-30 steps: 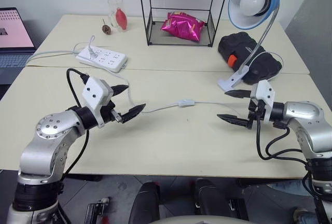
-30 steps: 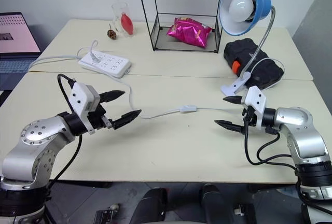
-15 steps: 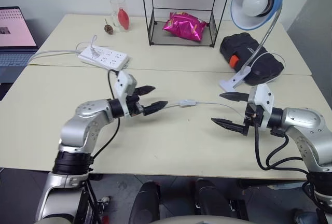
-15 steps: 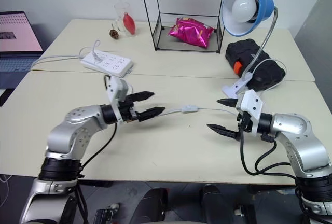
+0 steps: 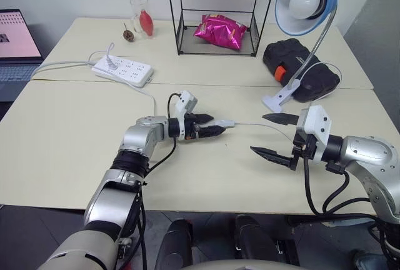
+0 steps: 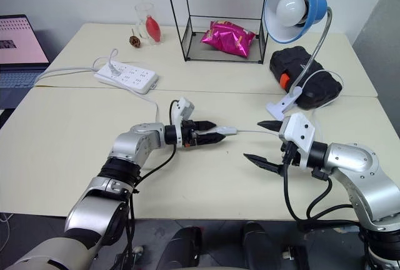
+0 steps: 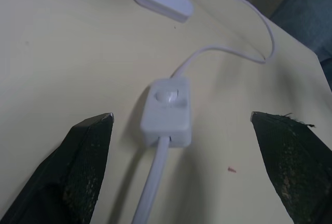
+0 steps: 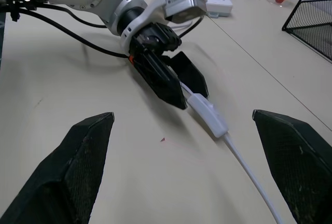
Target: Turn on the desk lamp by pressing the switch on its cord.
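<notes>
The desk lamp (image 5: 306, 1) with its blue shade and white bulb stands at the back right, its white clip base (image 5: 278, 98) resting on the table. Its thin white cord (image 5: 256, 125) runs left to the small white switch (image 5: 226, 122) at mid-table. My left gripper (image 5: 215, 126) is open, its black fingertips reaching the switch's left end. In the left wrist view the switch (image 7: 167, 111) lies between the two fingers (image 7: 85, 167) without touching them. My right gripper (image 5: 258, 133) is open and empty, hovering just right of the switch, which also appears in its wrist view (image 8: 208, 115).
A white power strip (image 5: 123, 70) lies at the back left with its thicker cable. A wire rack holds a pink bag (image 5: 219, 31). A black case (image 5: 300, 64) sits behind the clip base. A glass (image 5: 142, 17) and a laptop (image 5: 15, 39) are at the far left.
My left arm stretched forward and to the right, bringing its open gripper from the table's left side up to the switch. The right gripper moved a little to the left and stayed open.
</notes>
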Robot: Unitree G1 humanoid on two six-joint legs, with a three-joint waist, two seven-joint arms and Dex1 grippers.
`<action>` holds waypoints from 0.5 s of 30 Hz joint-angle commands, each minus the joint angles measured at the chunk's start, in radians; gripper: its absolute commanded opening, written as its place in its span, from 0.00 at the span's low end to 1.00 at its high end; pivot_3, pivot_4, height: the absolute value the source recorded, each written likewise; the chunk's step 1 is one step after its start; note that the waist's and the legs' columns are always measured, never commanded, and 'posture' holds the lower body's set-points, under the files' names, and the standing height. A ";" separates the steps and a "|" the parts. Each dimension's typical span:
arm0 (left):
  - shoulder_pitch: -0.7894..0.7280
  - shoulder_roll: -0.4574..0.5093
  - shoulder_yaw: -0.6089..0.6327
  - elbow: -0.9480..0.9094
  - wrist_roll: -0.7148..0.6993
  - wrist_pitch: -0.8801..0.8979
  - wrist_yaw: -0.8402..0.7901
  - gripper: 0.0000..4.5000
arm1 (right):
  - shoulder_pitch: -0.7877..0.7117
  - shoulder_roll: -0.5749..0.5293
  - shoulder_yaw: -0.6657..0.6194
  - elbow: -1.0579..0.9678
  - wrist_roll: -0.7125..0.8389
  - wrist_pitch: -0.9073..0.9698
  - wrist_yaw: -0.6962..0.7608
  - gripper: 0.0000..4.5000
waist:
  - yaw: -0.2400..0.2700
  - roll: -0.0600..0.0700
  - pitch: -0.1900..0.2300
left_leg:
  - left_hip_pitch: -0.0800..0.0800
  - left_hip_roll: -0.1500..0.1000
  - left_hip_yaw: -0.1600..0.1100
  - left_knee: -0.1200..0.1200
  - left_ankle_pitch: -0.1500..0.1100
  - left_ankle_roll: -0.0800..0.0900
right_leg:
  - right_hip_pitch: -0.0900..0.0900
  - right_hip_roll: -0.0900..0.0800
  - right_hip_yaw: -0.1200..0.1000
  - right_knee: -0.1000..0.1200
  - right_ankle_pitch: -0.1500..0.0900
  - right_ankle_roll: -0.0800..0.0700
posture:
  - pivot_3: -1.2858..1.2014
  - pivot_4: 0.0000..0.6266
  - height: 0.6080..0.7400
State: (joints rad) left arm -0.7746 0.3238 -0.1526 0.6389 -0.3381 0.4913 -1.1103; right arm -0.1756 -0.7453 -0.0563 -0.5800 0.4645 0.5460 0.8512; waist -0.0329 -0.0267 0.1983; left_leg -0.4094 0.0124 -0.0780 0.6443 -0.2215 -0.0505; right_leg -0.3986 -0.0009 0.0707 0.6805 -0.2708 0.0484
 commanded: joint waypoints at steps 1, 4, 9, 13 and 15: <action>-0.027 -0.002 -0.008 0.016 0.021 -0.001 -0.041 0.98 | 0.000 -0.014 -0.032 -0.044 0.023 0.013 -0.014 1.00 | 0.000 0.000 0.000 | 0.000 0.000 0.000 0.000 0.000 0.000 | 0.000 0.000 0.000 0.000 0.000 0.000 | 0.52 0.24 1.00; -0.037 -0.009 0.001 0.034 0.029 -0.001 -0.046 0.98 | 0.001 -0.016 -0.034 -0.050 0.025 0.019 -0.018 1.00 | 0.001 0.000 0.000 | 0.000 0.000 0.000 0.000 0.000 0.000 | 0.000 0.000 0.000 0.000 0.000 0.000 | 0.52 0.24 1.00; -0.064 -0.023 0.007 0.092 0.058 -0.027 -0.045 0.87 | 0.000 -0.022 -0.033 -0.052 0.029 0.022 -0.021 1.00 | 0.001 0.000 0.000 | 0.000 0.000 0.000 0.000 0.000 0.000 | 0.000 0.000 0.000 0.000 0.000 0.000 | 0.52 0.24 1.00; -0.082 -0.033 -0.001 0.134 0.087 -0.063 -0.049 0.68 | -0.004 -0.029 -0.029 -0.049 0.030 0.021 -0.020 1.00 | 0.001 0.000 0.000 | 0.000 0.000 0.000 0.000 0.000 0.000 | 0.000 0.000 0.000 0.000 0.000 0.000 | 0.52 0.24 1.00; -0.088 -0.039 -0.004 0.146 0.103 -0.090 -0.048 0.59 | -0.007 -0.031 -0.026 -0.047 0.031 0.019 -0.021 1.00 | 0.001 0.000 0.000 | 0.000 0.000 0.000 0.000 0.000 0.000 | 0.000 0.000 0.000 0.000 0.000 0.000 | 0.52 0.24 1.00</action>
State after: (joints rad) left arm -0.8429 0.2997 -0.1489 0.7723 -0.2537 0.4268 -1.1484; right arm -0.1746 -0.7656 -0.0577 -0.5940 0.4866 0.5749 0.8321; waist -0.0316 -0.0267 0.1983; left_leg -0.4094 0.0124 -0.0782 0.6443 -0.2215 -0.0505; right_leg -0.3982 -0.0009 0.0705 0.6804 -0.2709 0.0486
